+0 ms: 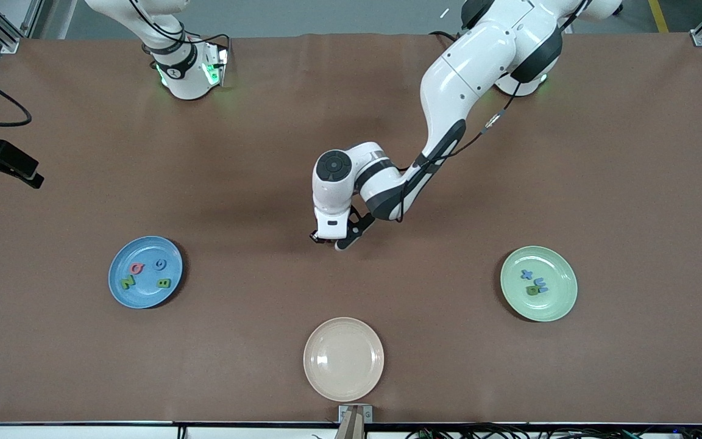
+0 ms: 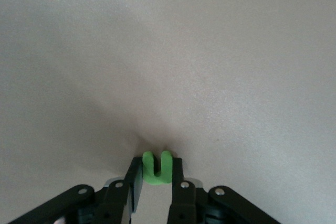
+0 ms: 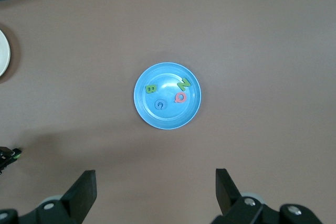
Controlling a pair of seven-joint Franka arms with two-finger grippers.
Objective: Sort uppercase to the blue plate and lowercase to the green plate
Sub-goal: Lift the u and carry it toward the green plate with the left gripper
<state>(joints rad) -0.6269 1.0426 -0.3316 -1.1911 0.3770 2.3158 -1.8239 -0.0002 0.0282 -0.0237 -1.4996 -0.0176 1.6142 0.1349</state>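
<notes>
My left gripper [image 2: 156,162] is shut on a small green lowercase n [image 2: 157,171], held right down by the brown table; in the front view that gripper [image 1: 327,239] is at the table's middle. The blue plate [image 1: 120,291] holds the uppercase letters: a pinkish-red Q [image 1: 137,268], a blue G [image 1: 159,264], a green Z [image 1: 127,281] and a green B [image 1: 164,283]. The green plate [image 1: 555,305] holds a blue x [image 1: 528,274], a blue m [image 1: 540,284] and a green b [image 1: 532,291]. My right gripper [image 3: 155,176] waits open and empty, high over the table by the blue plate [image 3: 157,119].
An empty beige plate [image 1: 343,360] lies near the table's front edge, between the two coloured plates. My black right gripper with its cable [image 1: 3,161] juts in at the right arm's end of the table.
</notes>
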